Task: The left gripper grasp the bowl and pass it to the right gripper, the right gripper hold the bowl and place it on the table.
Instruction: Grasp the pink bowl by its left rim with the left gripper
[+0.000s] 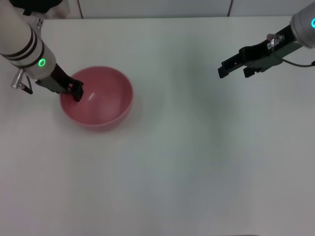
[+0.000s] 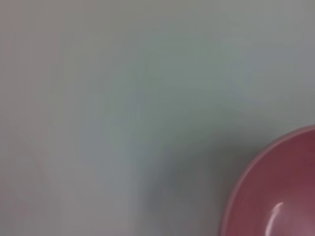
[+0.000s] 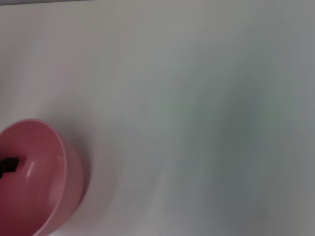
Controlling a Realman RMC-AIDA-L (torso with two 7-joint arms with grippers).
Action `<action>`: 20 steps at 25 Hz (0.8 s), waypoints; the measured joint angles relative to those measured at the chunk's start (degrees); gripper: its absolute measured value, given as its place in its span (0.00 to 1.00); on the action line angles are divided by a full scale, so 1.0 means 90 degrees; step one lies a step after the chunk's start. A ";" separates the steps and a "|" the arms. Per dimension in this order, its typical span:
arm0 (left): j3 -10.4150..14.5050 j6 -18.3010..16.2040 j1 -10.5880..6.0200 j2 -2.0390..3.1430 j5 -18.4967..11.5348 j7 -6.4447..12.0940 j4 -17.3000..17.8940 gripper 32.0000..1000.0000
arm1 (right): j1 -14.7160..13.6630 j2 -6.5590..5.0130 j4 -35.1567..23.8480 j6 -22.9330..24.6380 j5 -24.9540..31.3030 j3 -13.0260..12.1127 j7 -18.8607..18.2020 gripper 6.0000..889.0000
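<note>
Head view: the pink-red plastic bowl [image 1: 97,97] sits upright on the white table [image 1: 197,157], left of centre, and holds nothing. The left gripper [image 1: 77,92] meets its left rim, 1 finger inside; whether it has clenched cannot be told. The right gripper [image 1: 235,66] hovers far right, well apart, fingers released. The bowl looks light, stiff and glossy, hence slippery; the thin rim is the likely hold.
</note>
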 joint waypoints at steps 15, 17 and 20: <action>0.0006 0.0004 -0.0032 0.0000 -0.0005 0.0074 0.0038 0.05 | -0.0057 -0.0002 0.0026 -0.0022 0.0094 0.0000 -0.0009 0.93; 0.0005 -0.0007 -0.0041 0.0000 -0.0004 0.0078 0.0042 0.05 | -0.0062 -0.0002 0.0025 -0.0027 0.0094 0.0000 -0.0013 0.93; 0.0003 -0.0054 -0.0044 0.0000 -0.0017 0.0083 0.0057 0.05 | -0.0065 -0.0002 0.0024 -0.0028 0.0094 0.0000 -0.0017 0.93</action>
